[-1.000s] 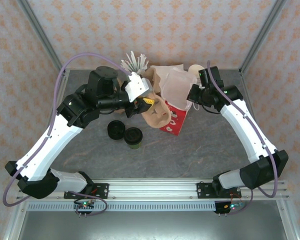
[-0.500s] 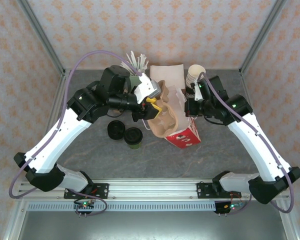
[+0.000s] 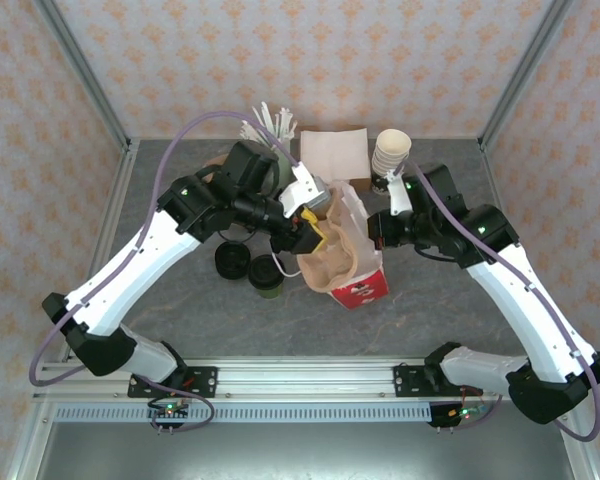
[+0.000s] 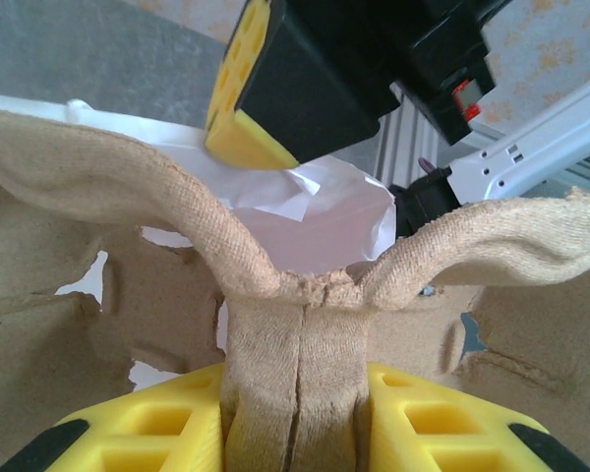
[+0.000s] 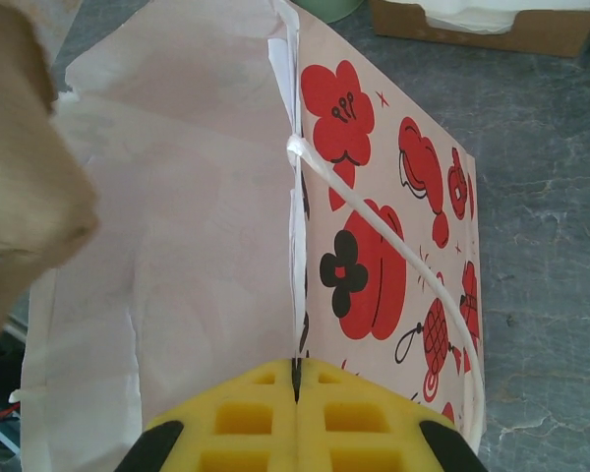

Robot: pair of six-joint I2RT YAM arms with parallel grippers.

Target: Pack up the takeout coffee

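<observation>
The takeout coffee (image 3: 267, 276), a dark olive cup with a black lid, stands on the table just left of the bag. My left gripper (image 3: 315, 226) (image 4: 300, 383) is shut on the centre rib of a brown pulp cup carrier (image 3: 330, 265) (image 4: 300, 334) and holds it at the mouth of the white bag with red print (image 3: 361, 291) (image 5: 374, 265). My right gripper (image 3: 381, 228) (image 5: 295, 382) is shut on the bag's rim and holds it up. In the left wrist view the bag's white inside (image 4: 324, 211) lies behind the carrier.
A second round black lid (image 3: 231, 260) sits beside the coffee. At the back stand a cup of white sticks (image 3: 269, 125), a cardboard box of napkins (image 3: 332, 150) (image 5: 472, 22) and a stack of lidless cups (image 3: 391, 154). Metal posts frame the table.
Both arms have come toward the near side, bringing the bag and carrier with them. The carrier has moved right onto the bag's mouth. Both grips are unchanged.
</observation>
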